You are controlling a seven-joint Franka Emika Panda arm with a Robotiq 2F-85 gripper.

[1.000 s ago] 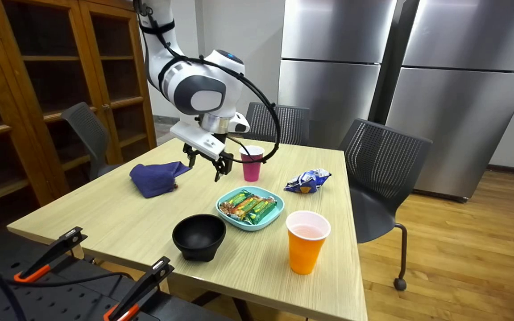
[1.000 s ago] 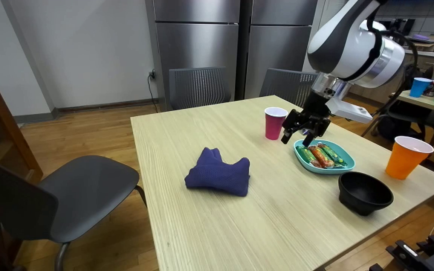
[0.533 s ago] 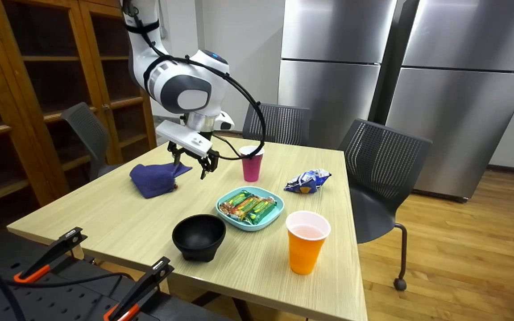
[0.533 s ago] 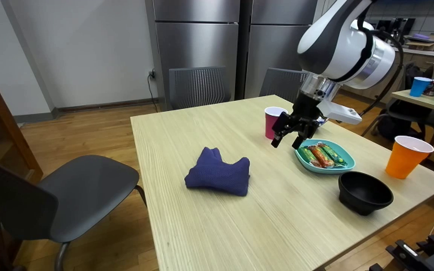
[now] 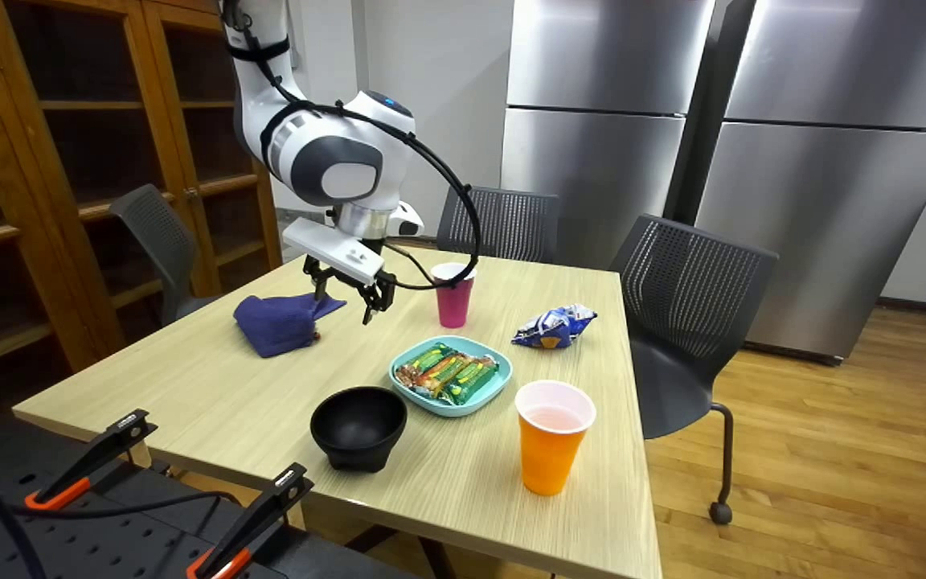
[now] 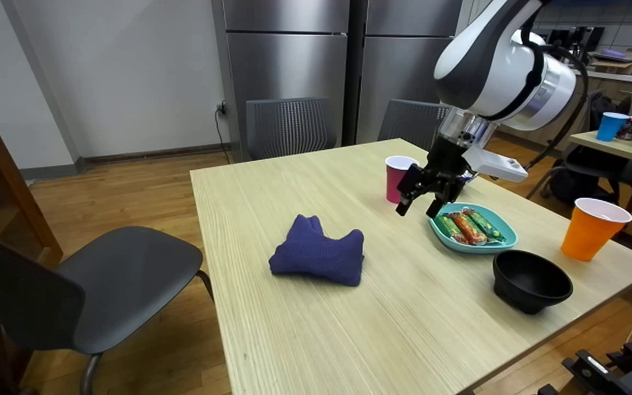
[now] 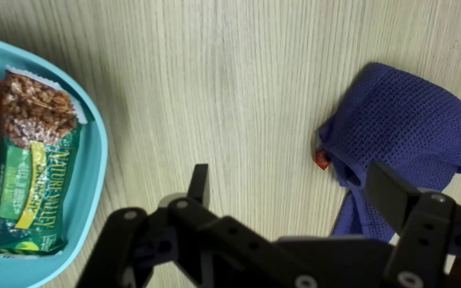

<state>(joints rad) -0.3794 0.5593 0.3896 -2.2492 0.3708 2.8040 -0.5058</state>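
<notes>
Your gripper point(image 6: 417, 210) is spread wide and empty above the bench point(image 6: 349, 340). It looks like no grabbing is done yet: the purple cloth point(image 7: 406, 116) lies bunched up on the bench, and three snack bars point(image 7: 34, 192) sit together in the blue plate point(image 7: 10, 272).

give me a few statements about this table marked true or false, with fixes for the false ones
1. The gripper is open and holds nothing. True.
2. The purple cloth, black bowl and orange cup are on the table. True.
3. The orange cup lies on its side. False: it stands upright.
4. Three wrapped bars lie on the blue plate. True.
5. The purple cloth is inside the black bowl. False: it lies apart from the black bowl.
</notes>
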